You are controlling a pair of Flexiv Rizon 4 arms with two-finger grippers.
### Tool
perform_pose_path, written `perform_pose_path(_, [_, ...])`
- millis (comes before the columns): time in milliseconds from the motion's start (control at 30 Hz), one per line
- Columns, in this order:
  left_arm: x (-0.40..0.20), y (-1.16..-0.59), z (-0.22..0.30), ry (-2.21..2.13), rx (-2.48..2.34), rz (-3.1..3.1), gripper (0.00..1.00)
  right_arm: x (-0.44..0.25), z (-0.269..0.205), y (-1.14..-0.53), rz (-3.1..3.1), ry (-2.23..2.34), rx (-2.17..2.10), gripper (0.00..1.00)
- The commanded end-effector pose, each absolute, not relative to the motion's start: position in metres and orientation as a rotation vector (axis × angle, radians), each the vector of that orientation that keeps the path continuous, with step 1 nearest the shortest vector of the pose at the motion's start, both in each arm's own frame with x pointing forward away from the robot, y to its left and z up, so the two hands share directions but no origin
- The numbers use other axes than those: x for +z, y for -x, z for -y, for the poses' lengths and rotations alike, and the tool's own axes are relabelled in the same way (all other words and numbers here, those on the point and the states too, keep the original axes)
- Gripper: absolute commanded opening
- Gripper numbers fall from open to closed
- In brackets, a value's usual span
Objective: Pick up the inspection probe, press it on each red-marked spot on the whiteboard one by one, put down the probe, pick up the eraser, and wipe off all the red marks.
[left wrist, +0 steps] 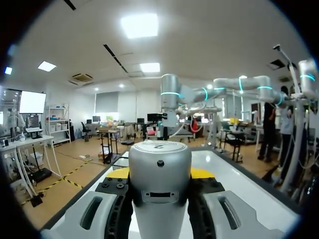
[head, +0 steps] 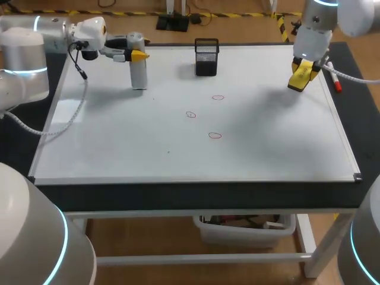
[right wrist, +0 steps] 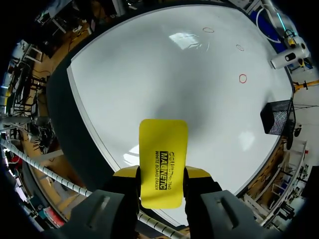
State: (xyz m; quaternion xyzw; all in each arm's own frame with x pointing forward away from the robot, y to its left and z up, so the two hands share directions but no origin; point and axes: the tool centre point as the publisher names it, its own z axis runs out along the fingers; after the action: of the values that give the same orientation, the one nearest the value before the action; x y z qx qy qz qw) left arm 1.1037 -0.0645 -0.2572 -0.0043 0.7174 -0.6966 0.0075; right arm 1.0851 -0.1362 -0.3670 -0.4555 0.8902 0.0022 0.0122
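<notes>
My left gripper (head: 136,55) is shut on the inspection probe (head: 138,72), a silver cylinder held upright at the whiteboard's (head: 119,142) far left. Whether its lower end touches the board I cannot tell. In the left wrist view the probe (left wrist: 159,179) fills the gap between the yellow tips. My right gripper (head: 300,72) hangs over the board's far right, shut on the yellow eraser (head: 298,77); the eraser (right wrist: 163,159) sticks out ahead of the fingers (right wrist: 199,174), above the whiteboard (right wrist: 164,74). Three small red rings (head: 218,97) (head: 190,114) (head: 215,135) lie mid-board, apart from both grippers.
A black mesh holder (head: 206,57) stands at the board's far middle, seen also in the right wrist view as the holder (right wrist: 277,117). A red-capped marker (head: 335,80) lies just off the board's right edge, beside my right gripper.
</notes>
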Motion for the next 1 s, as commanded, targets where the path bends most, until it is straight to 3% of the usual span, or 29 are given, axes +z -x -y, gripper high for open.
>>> perform_pose_path(33, [-0.252, -1.097, 0.056, 0.092, -2.130, -2.196, 0.00, -0.366, 0.136, -1.085, -2.777, 1.423, 0.001, 0.00])
perform_pose_path(1000, [-0.245, -1.097, 0.039, 0.113, -2.105, -2.145, 0.00, -0.365, 0.125, -1.084, -2.760, 1.463, 0.009, 0.00])
